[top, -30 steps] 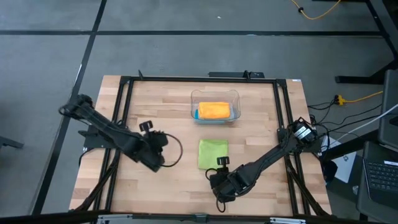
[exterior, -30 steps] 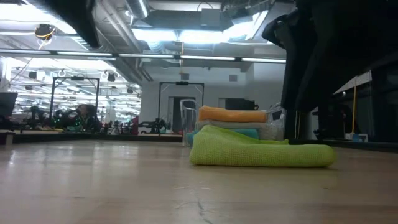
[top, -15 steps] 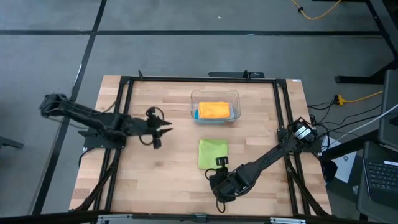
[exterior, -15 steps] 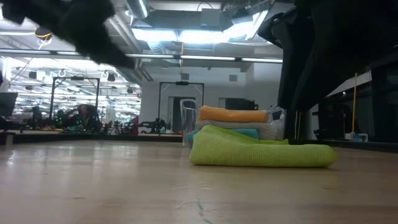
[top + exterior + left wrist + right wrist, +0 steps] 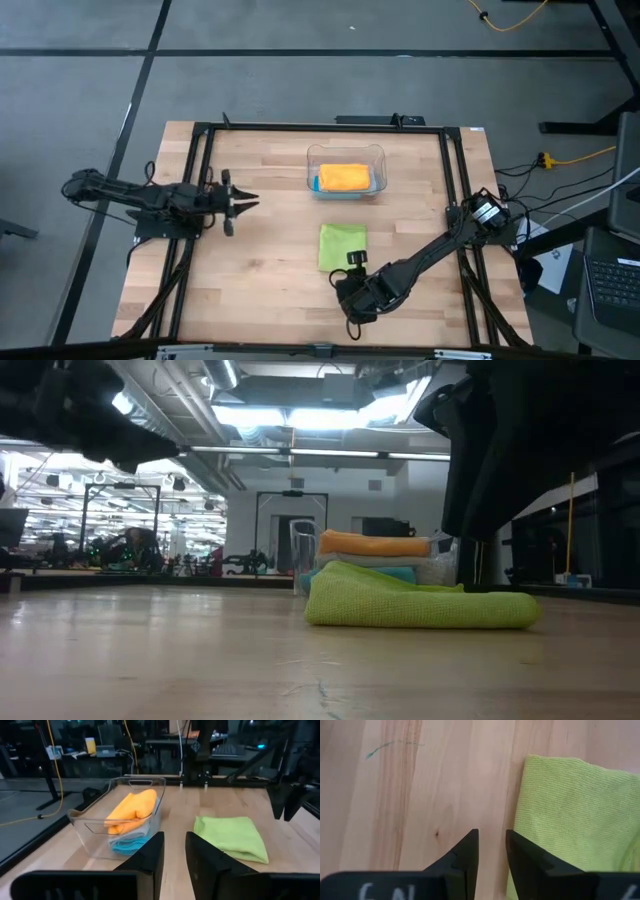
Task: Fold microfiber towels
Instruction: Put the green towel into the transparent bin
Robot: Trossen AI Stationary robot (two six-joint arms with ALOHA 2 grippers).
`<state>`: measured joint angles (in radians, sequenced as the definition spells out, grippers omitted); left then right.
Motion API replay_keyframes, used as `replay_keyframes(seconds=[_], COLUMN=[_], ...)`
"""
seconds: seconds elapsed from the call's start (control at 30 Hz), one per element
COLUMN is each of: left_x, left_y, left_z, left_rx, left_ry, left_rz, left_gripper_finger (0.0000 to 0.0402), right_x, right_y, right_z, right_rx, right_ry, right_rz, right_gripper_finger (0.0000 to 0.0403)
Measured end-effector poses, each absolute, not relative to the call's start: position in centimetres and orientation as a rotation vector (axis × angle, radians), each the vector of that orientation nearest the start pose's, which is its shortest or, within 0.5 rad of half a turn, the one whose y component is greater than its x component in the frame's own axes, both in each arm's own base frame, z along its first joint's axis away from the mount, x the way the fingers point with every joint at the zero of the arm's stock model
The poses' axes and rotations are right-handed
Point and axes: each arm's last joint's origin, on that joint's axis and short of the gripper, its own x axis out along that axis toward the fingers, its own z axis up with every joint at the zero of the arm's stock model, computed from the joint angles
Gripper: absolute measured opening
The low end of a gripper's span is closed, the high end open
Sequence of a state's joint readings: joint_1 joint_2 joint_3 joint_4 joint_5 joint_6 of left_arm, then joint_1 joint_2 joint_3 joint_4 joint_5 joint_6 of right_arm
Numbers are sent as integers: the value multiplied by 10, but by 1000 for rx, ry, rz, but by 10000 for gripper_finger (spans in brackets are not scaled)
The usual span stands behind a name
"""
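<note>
The lime green towel (image 5: 343, 246) lies folded into a soft, nubby rectangle near the middle of the wooden table (image 5: 260, 290), with the clear plastic bin (image 5: 345, 153) at its twelve o'clock holding the orange towel (image 5: 345, 177) on top of what looks like the grey-blue and teal ones. The right gripper (image 5: 350, 298) hovers at the green towel's six o'clock, fingers a narrow slit apart and empty; the left gripper (image 5: 245, 203) waits at ten o'clock, likewise nearly shut on nothing. The likely risk: pinching only the top layer, so the limp fabric unfolds when lifted toward the bin.
</note>
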<state>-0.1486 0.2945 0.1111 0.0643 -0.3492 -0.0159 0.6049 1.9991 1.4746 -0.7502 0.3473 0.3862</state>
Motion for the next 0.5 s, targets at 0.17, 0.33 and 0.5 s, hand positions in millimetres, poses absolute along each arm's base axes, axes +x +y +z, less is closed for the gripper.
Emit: replay_keyframes(seconds=[0.17,0.33,0.5], left_x=[105,101,101], left_y=[-6,-7,-7], left_z=[172,165,166], left_rx=[-4,15,-78], left_ry=[44,16,5], left_rz=[184,144,148], left_gripper_finger=[73,69,67], right_x=[335,337,339], right_y=[218,212,203], right_z=[182,179,171], right_rx=[-212,-188,-180], right_ry=[1142,1151,1157], right_rz=[-22,-50,-70], right_gripper_finger=[105,150,212])
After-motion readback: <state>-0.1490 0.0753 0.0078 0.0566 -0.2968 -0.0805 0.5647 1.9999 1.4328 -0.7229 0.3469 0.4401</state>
